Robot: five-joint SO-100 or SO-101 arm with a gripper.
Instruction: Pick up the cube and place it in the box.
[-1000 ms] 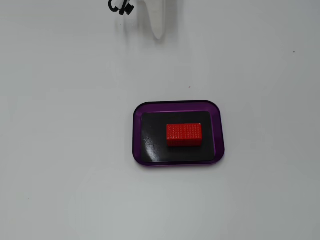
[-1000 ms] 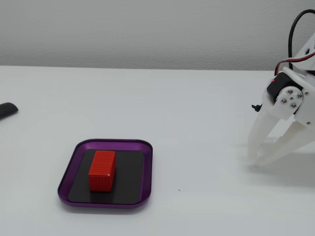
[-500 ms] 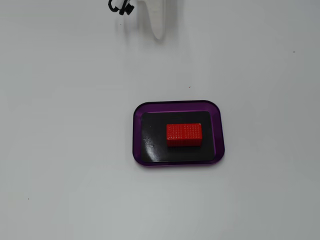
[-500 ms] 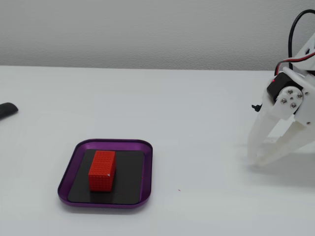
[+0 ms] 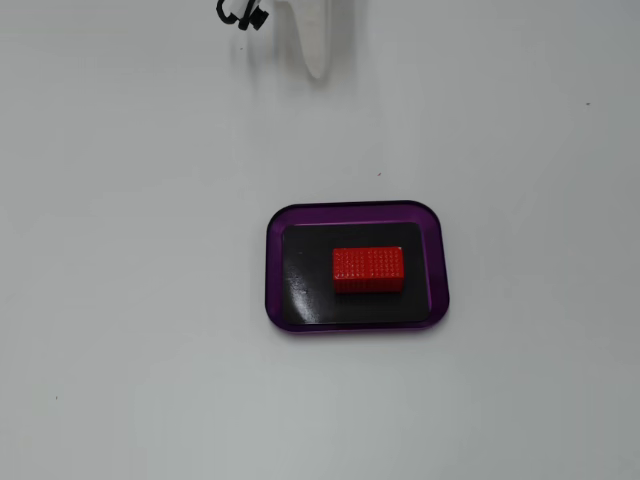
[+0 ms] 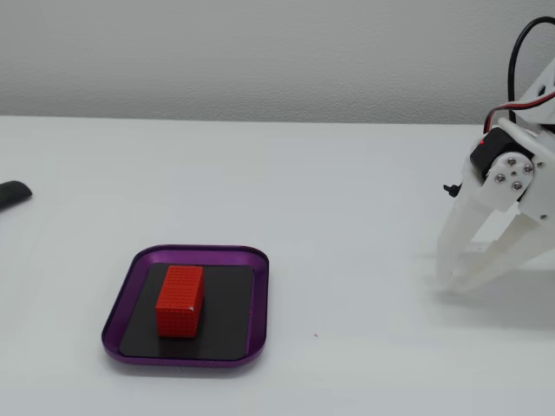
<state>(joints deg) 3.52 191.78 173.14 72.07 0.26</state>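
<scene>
Your small red dotted cube [image 5: 368, 269] sits flat inside the shallow purple-rimmed, black-bottomed box [image 5: 432, 268] on the white counter [image 5: 120, 300]. White jaws released (empty), well apart from it.

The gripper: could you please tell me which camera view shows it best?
The side-on fixed view shows the gripper best: both white fingers run down to the table, tips close together, far from the box. The top-down fixed view catches only one finger at its top edge.

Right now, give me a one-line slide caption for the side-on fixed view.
Red block resting inside the purple tray, the white tool standing clear to the right, tips near the table.
</scene>
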